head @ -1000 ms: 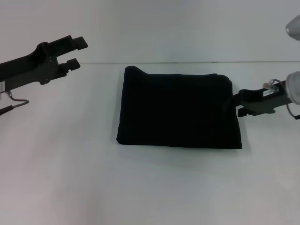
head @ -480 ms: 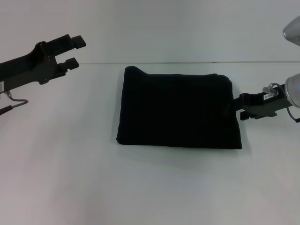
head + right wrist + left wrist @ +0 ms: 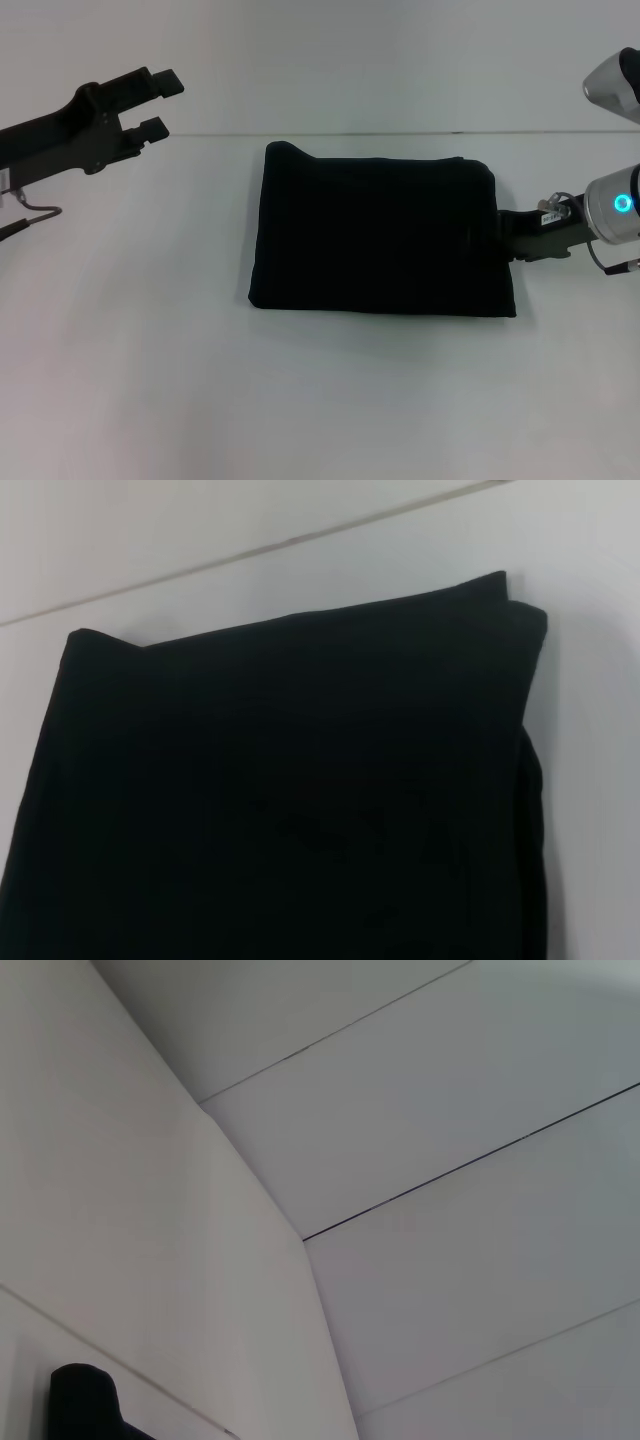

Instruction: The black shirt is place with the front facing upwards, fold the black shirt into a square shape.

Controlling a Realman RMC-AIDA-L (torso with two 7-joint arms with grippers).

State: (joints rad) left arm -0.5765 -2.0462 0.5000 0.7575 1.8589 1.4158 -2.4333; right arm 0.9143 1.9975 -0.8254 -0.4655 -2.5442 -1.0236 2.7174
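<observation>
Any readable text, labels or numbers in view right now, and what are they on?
None can be read.
The folded black cloth shirt shows only plain black fabric in the head and right wrist views; no lettering or neck label shows.
A small pale tag on the right gripper, at the shirt's right edge: too small to read.
The raised left gripper, clear of the shirt, and the white table: no markings.

Hidden and cut-off parts

The right gripper (image 3: 503, 232) tips are lost against the black shirt (image 3: 378, 236), so their gap cannot be seen. The shirt (image 3: 290, 800) is cut off in the right wrist view.
</observation>
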